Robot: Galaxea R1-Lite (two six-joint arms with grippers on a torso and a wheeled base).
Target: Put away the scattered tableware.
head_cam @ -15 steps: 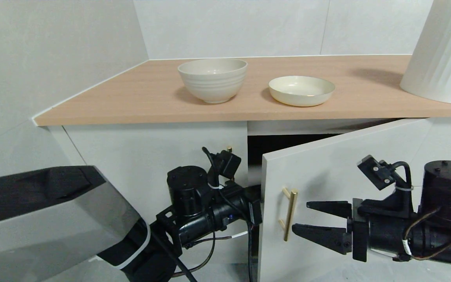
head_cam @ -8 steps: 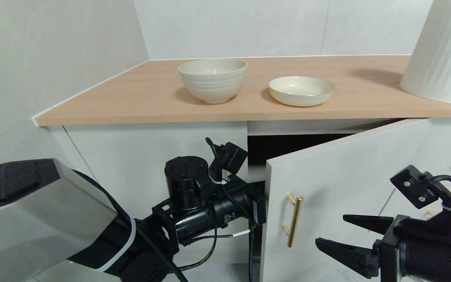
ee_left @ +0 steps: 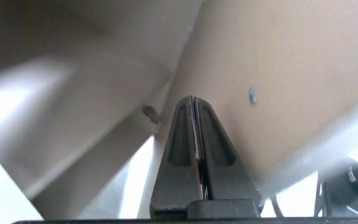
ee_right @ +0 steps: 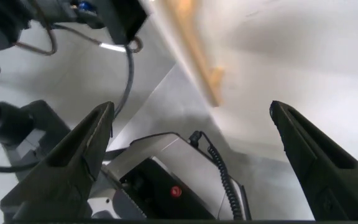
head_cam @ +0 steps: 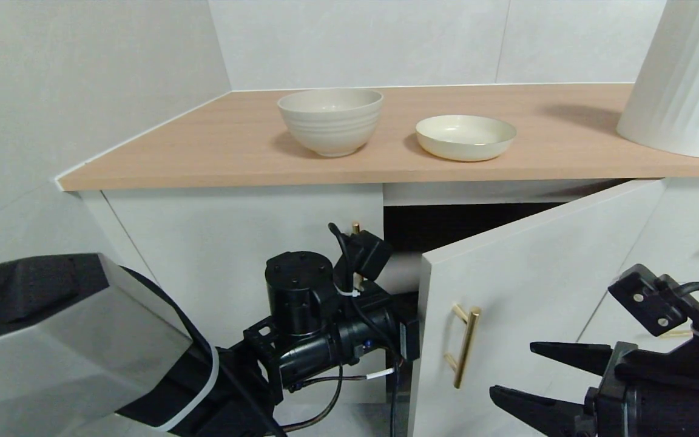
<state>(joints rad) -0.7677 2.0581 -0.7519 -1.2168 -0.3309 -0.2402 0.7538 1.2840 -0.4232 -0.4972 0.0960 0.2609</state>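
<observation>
Right end effector (head_cam: pixel 512 369), spread open, sat at 3 o'clock of the upright handle (head_cam: pixel 467 347); left end effector (ee_left: pixel 193 102), clenched empty, lay behind the door (head_cam: pixel 537 273) edge.

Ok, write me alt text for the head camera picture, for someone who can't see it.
A white cabinet door hangs partly open under a wooden counter, the open right tool near its gold handle, the left arm at its free edge. On the counter sit a deep bowl and a shallow dish, apart.

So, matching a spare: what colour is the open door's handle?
The handle is gold; head view shows it best.
</observation>
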